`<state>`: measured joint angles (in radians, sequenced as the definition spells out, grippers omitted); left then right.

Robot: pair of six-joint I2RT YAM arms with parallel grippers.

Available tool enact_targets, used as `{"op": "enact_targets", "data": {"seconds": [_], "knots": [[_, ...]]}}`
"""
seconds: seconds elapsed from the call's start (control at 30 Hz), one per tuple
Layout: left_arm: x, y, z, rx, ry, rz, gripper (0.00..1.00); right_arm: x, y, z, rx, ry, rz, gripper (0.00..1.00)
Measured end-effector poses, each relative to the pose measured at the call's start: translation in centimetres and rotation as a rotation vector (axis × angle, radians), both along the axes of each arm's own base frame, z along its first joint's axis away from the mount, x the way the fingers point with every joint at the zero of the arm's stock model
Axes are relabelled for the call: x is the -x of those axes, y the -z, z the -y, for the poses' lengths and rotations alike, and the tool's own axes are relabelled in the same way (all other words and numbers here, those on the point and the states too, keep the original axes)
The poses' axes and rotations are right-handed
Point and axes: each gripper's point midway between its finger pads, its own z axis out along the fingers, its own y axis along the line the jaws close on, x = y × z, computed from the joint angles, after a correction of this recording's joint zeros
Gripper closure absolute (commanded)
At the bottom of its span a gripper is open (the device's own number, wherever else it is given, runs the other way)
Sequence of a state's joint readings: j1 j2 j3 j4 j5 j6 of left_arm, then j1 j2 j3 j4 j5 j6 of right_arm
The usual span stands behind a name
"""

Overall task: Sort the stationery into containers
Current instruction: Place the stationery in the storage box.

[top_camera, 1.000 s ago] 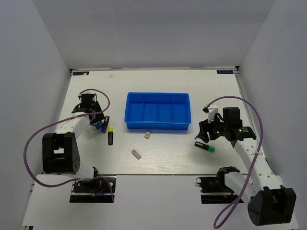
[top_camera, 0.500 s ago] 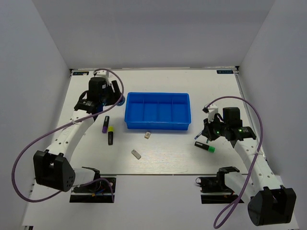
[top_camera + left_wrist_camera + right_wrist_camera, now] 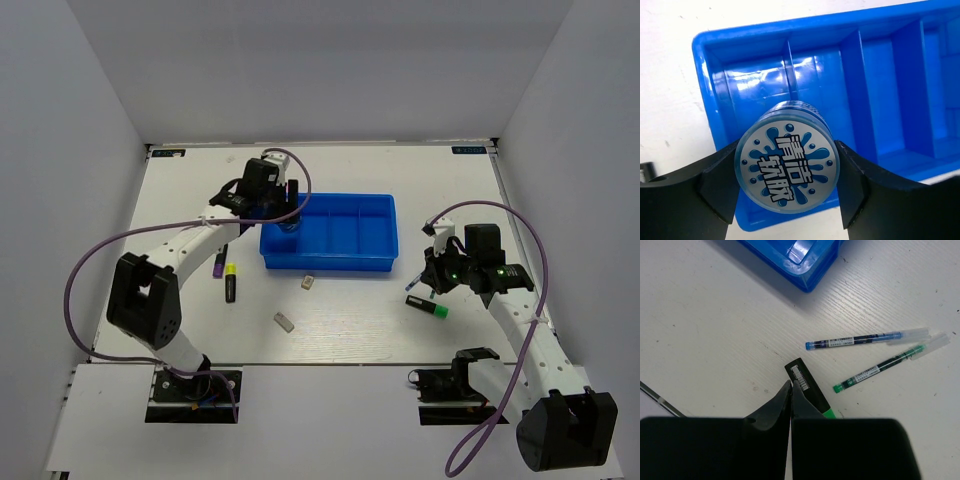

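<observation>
The left pincer (image 3: pixel 787 185) is clamped on the round tub (image 3: pixel 786 169), which hangs over the blue tray (image 3: pixel 714 100) directly above the divider (image 3: pixel 788 60) between its leftmost and second compartments; let go here, I judge it could strike that divider and tip into either side, or roll. The right pincer (image 3: pixel 791 390) has its tips pressed together on nothing, well above the table near the black green-ended marker (image 3: pixel 807 385); a lift would likely come up empty. The tub reads 清洁软胶; the marker and pen labels are too small to read.
</observation>
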<state>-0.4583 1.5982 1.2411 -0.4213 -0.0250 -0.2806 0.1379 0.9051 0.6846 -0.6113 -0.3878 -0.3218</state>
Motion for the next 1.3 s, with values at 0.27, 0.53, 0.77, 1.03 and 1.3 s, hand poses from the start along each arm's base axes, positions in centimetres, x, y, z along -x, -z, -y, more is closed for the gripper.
{"op": "enact_targets", "data": {"seconds": [0.27,0.53,0.77,1.03,1.3], "knots": [[-1.0,0.2,1.0,-0.145,0.041,0.051,0.95,0.0,0.0,0.0,0.000,0.000,0.000,1.00],[-1.0,0.9,0.2,-0.230,0.039,0.057,0.95,0.0,0.0,0.0,0.001,0.000,0.000,1.00],[-1.1,1.1,-0.4,-0.259,0.028,0.062,0.91,0.0,0.0,0.0,0.001,0.000,0.000,1.00],[-0.9,1.8,-0.7,-0.274,0.025,0.049,0.72,0.0,0.0,0.0,0.001,0.000,0.000,0.99],[-0.7,2.1,-0.8,-0.278,0.026,0.041,0.44,0.0,0.0,0.0,0.000,0.000,0.000,0.98]]}}
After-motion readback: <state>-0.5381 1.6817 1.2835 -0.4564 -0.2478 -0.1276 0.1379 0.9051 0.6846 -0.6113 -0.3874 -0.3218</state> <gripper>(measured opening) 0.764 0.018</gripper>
